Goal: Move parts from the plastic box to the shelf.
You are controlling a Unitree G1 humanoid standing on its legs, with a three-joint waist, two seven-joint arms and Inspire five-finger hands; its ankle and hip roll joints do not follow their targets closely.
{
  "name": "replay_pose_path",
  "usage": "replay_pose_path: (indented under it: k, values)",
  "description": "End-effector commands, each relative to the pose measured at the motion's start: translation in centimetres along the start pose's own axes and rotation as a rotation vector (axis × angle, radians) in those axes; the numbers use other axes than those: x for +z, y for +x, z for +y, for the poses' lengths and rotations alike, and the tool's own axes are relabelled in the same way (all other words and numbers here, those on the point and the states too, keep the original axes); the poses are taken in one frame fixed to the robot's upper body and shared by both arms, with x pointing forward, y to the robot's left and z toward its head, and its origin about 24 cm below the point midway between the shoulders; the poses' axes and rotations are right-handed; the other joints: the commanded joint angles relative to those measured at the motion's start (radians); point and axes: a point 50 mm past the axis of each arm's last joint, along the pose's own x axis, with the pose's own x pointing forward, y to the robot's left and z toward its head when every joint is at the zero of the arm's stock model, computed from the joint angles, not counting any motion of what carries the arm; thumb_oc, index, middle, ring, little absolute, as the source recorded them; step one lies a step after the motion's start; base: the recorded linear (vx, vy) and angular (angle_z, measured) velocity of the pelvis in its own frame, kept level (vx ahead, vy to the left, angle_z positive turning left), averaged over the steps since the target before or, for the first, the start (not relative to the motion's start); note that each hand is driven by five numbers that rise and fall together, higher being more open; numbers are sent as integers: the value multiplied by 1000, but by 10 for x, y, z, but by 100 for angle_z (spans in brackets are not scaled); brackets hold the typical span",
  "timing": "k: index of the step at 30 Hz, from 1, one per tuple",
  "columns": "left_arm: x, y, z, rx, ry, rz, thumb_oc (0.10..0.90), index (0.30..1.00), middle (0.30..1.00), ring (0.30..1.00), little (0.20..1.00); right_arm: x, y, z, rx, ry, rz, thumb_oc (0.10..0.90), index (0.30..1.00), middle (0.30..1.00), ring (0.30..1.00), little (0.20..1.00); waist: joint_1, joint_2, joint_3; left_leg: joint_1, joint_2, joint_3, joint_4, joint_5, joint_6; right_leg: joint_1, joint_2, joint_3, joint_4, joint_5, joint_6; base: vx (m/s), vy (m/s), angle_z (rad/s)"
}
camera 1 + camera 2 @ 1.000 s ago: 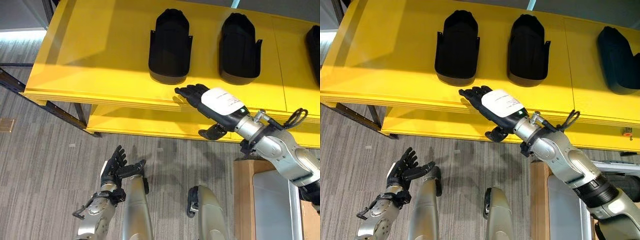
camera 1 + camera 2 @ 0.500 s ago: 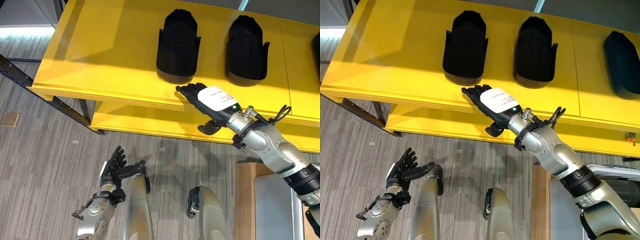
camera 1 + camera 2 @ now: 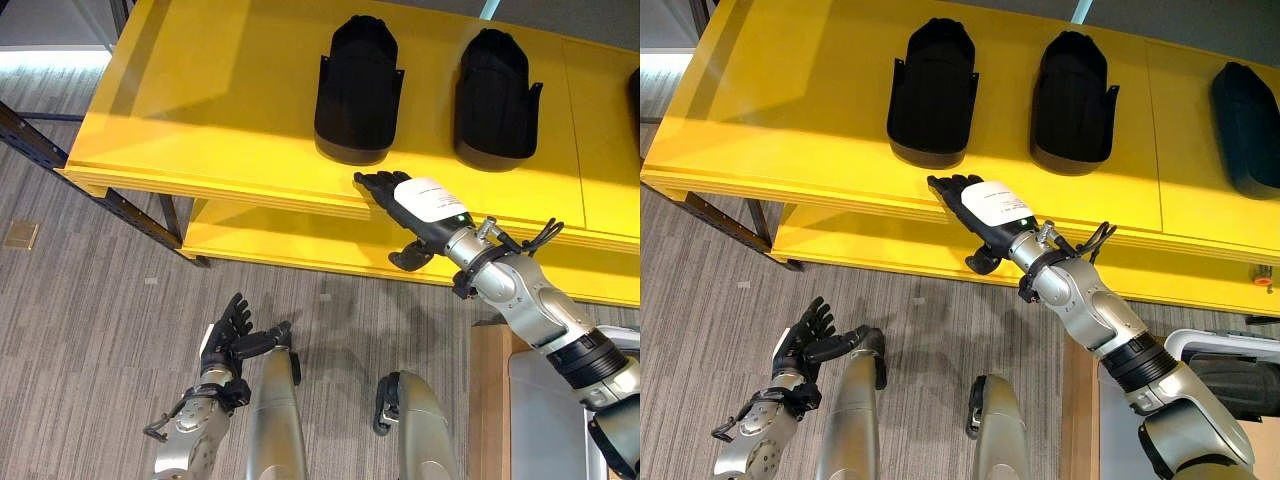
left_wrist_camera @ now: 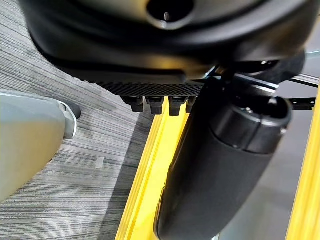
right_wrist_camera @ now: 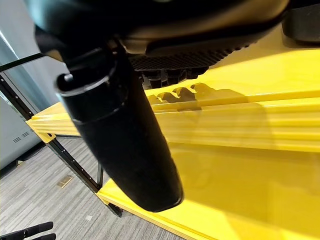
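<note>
Black moulded plastic parts, rounded at one end with side tabs, lie on the top board of the yellow metal shelf [image 3: 200,120]: the left part [image 3: 358,88] at twelve o'clock from my right hand [image 3: 415,205], the middle part [image 3: 492,98] at one o'clock, and in the right eye view a third part [image 3: 1246,122] far out at two o'clock. They look stiff, light and smooth, so I judge a hold across the narrow flanks by the tabs safest. My right hand hovers empty at the shelf's front edge, fingers straight and spread. My left hand [image 3: 232,338] hangs low at seven o'clock over the grey striped carpet [image 3: 80,300], fingers relaxed, holding nothing. The right wrist view adds the shelf's lower board.
</note>
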Motion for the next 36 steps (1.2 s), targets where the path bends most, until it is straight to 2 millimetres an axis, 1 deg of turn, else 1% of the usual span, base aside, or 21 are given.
replay_pose_path:
  k: [1,9,14,24,36]
  values:
    - [21,0,-7,-33,22,-129,900,1000,1000,1000,1000,16,19,-49,-228,-20,-80,900,1000,1000,1000,1000,19,3,-24,35,43,-56,122,-163,-5,8,-27,11,-98,107,16,0,0,0]
    - [19,0,-7,-30,16,-126,900,1000,1000,1000,1000,13,22,-45,-231,-5,-55,900,1000,1000,1000,1000,20,6,-26,31,41,-56,130,-169,-3,3,-28,13,-91,102,14,0,0,0]
    - [19,0,-7,-30,11,-125,900,1000,1000,1000,1000,12,26,-49,-252,-13,-43,900,1000,1000,1000,1000,23,6,-26,29,40,-55,130,-170,-3,1,-27,14,-88,100,13,0,0,0]
    - [18,0,-5,-24,15,-120,900,1000,1000,1000,1000,6,31,-49,-270,7,-1,900,1000,1000,1000,1000,29,10,-24,25,40,-55,135,-171,-2,-5,-29,12,-81,97,13,0,0,0]
    - [19,-1,-5,-26,10,-122,900,1000,1000,1000,1000,1,38,-61,-318,5,32,900,1000,1000,1000,1000,38,17,-25,18,35,-59,140,-172,0,-15,-31,11,-69,92,12,0,0,0]
